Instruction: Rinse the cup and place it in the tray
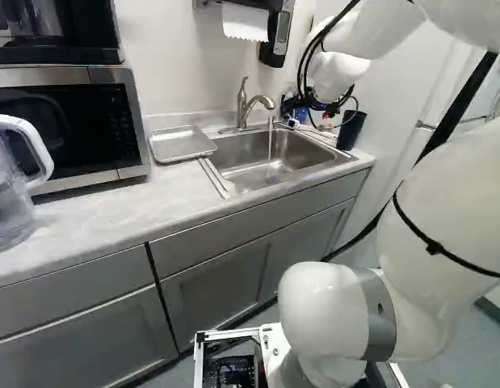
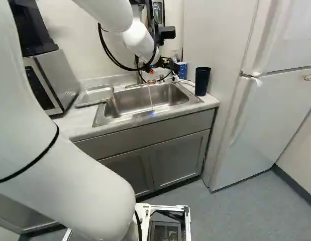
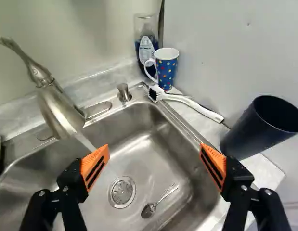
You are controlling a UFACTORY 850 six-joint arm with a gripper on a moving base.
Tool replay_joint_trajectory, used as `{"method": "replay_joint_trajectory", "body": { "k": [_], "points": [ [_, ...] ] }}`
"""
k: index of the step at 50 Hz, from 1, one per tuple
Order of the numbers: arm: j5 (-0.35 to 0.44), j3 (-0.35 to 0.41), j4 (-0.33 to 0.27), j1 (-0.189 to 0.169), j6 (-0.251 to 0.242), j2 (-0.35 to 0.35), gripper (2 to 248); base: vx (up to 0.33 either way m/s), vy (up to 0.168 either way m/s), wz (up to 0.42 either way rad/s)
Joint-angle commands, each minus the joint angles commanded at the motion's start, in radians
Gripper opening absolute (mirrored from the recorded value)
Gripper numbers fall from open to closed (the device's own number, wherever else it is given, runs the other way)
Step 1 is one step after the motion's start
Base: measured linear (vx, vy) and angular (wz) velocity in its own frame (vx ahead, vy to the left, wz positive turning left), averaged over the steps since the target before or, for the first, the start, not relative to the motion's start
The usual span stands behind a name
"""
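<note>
Water [image 1: 271,147] runs; rinsing and placing both look undone, end effector [image 3: 154,152] spread open and empty, tray [image 2: 95,95] cupless, upper left of the right base view.

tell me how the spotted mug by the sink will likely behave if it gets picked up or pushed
The spotted mug looks like glazed ceramic, so it should stay stiff but might chip if knocked. It stands upright and appears narrower at its foot, so a high push could tip it. Its smooth side may turn slippery when wet.
</note>
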Motion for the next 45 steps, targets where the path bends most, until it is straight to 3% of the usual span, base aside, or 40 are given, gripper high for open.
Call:
{"method": "replay_joint_trajectory", "body": {
  "k": [13,45],
  "points": [
    [0.031,-0.010,0.056,-0.023,0.000,-0.010,247,0.000,0.000,0.000],
    [0.154,-0.009,0.161,-0.034,0.000,-0.025,247,0.000,0.000,0.000]
  ]
}}
